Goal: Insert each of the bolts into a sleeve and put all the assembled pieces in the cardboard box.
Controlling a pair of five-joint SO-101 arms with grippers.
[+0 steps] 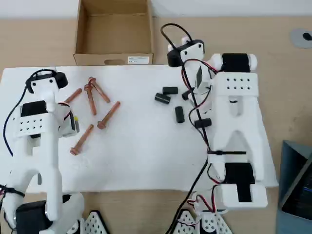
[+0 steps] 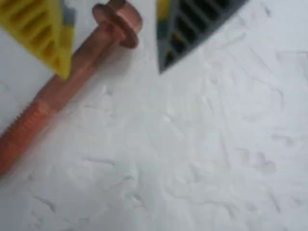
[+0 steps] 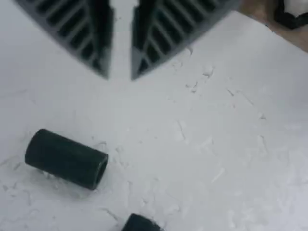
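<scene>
In the high view, the picture's edge at 12 o'clock cuts off the far wall of the cardboard box (image 1: 113, 59). A grey disc (image 1: 301, 37) at 2 o'clock and a blue-grey object (image 1: 295, 187) at 4 o'clock also run off the frame, and too little of either shows to name it. Red wire crosses a small dark piece (image 1: 186, 94) at 1 o'clock from the sheet's middle. Another dark piece (image 1: 202, 123) at 3 o'clock sits against the right arm (image 1: 236, 112); whether it is a sleeve or part of the arm cannot be told.

In the left wrist view, the bolt (image 2: 72, 82) is blurred, and its threaded end runs out of frame. The yellow finger (image 2: 38, 33) covers part of its shank.

In the right wrist view, the frame edge cuts a second sleeve (image 3: 139, 224) down to its rim. A dark shape (image 3: 291, 14) in one corner cannot be identified.
</scene>
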